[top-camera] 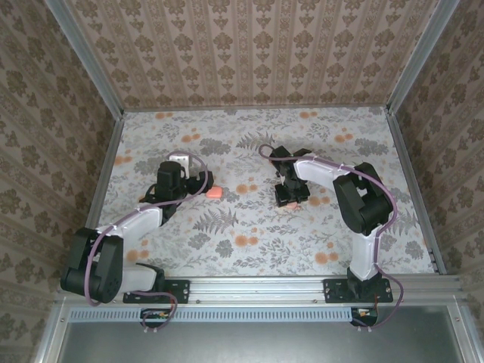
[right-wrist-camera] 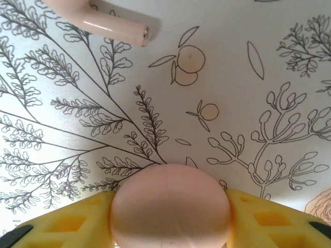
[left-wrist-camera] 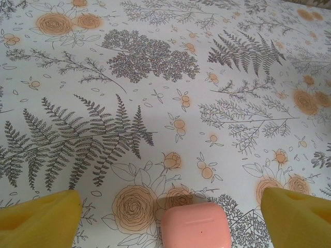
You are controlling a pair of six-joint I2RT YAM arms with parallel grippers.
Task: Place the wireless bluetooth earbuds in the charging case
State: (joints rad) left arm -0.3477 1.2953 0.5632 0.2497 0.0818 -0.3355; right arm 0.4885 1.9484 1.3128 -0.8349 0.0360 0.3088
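Counted two arms, two hands, one charging case, one earbud plainly recognisable, and one further rounded pink piece. Located the charging case (top-camera: 214, 193), salmon, lid down, flat on the floral desk (top-camera: 249, 249), left of centre. Found the left hand (left-wrist-camera: 170, 198) spread wide, yellow fingers (left-wrist-camera: 39, 219) held above the desk, the case ahead of and below their tips. Found the right hand (right-wrist-camera: 170, 199) right of centre, closing on the rounded pink piece (right-wrist-camera: 170, 219), a finger at each side; cannot confirm that piece as a second earbud. Located the earbud (right-wrist-camera: 111, 23), pale pink with a metal-tipped stem, lying on the desk just beyond the right hand, apart from it and well away from the case. Took from overhead the spacing of both hands and the case's place beside the left one; saw there no more than a pink speck under the right hand. Read the lid seam in the left wrist view, too fine to tell overhead. Read the stem, its tip and the closing fingers in the right wrist view.
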